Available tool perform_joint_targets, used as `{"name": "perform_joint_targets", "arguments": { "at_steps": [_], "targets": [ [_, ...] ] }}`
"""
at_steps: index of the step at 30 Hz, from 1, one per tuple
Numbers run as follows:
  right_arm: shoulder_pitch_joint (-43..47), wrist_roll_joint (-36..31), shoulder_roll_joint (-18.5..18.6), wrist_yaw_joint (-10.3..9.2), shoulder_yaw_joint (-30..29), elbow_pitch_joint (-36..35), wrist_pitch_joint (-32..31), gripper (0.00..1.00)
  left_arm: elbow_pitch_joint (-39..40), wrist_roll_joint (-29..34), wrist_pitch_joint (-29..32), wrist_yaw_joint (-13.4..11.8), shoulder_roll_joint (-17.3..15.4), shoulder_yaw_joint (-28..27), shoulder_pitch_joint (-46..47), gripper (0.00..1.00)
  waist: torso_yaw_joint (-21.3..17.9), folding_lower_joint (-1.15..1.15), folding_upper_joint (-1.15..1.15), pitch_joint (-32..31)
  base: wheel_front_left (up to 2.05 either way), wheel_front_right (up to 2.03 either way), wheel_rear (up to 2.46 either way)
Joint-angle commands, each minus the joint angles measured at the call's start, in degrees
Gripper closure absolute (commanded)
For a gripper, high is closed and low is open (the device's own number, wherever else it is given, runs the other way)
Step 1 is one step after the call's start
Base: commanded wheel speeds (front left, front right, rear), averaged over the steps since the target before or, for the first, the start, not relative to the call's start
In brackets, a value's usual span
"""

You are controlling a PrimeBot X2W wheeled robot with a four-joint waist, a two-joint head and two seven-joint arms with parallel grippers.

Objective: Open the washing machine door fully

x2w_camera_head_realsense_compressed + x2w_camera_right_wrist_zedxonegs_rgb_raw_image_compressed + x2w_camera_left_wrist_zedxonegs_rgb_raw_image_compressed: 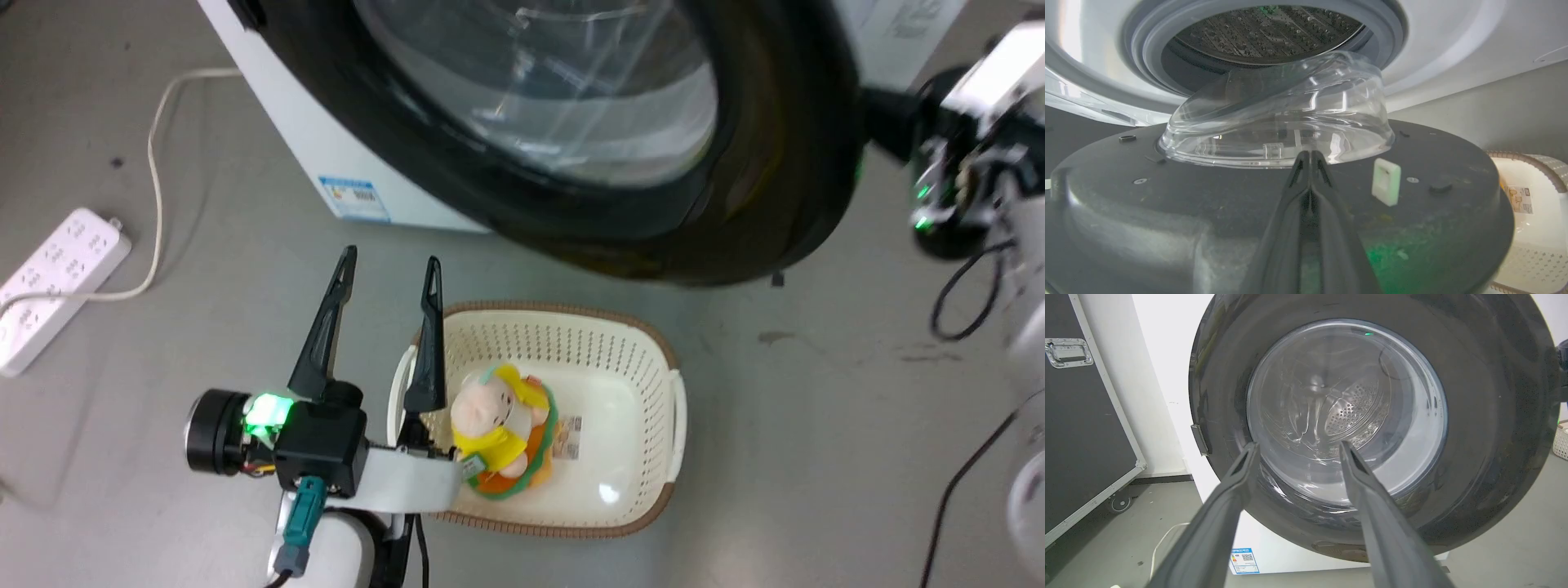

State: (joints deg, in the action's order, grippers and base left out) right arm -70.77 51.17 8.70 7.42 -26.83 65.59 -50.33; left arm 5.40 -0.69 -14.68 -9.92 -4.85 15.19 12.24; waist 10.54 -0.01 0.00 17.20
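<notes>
The washing machine door point(775, 163) is a big glossy black disc with a clear glass centre, swung partway out from the white machine point(326, 155). My left gripper point(390, 269) stands open low in front of it, holding nothing. In the left wrist view the open left gripper point(1299, 444) points at the door point(1486, 416) from outside, apart from it. My right gripper point(1310, 154) is shut, its tips against the inner face of the door point(1167, 196) at the base of the glass bowl point(1278, 110). The steel drum point(1265, 32) shows behind.
A cream basket point(653, 351) holding a plush toy point(502, 429) sits on the floor below the door, by my left gripper. A power strip point(57, 278) and its cable lie at the left. A black flight case point(1081, 437) stands left of the machine.
</notes>
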Motion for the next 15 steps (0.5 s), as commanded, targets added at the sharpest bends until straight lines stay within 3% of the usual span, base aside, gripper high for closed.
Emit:
{"name": "perform_joint_targets", "arguments": {
  "at_steps": [1, 8, 15],
  "targets": [
    [2.4, 0.7, -1.4, 0.07, 0.3, -1.0, -0.9, 1.0, -0.3, -0.2, -0.3, 0.0, -0.4, -0.2, -1.0, 0.0, -1.4, 0.01, 0.0, -2.7, 0.0, 0.0, 0.0],
    [10.6, 4.0, -4.7, 0.07, 1.0, -7.1, -5.6, 1.0, -1.7, -0.7, -0.3, 0.3, -0.6, -0.3, -3.7, 0.0, -2.7, 0.01, 0.0, -7.0, 0.0, 0.0, 0.0],
    [17.4, 7.1, -5.7, 0.07, 2.9, -12.4, -9.3, 1.0, -3.3, -1.2, -0.3, 0.9, -0.8, -0.5, -5.9, 0.0, -2.9, 0.01, 0.0, -9.4, 0.0, 0.0, 0.0]
  ]
}}
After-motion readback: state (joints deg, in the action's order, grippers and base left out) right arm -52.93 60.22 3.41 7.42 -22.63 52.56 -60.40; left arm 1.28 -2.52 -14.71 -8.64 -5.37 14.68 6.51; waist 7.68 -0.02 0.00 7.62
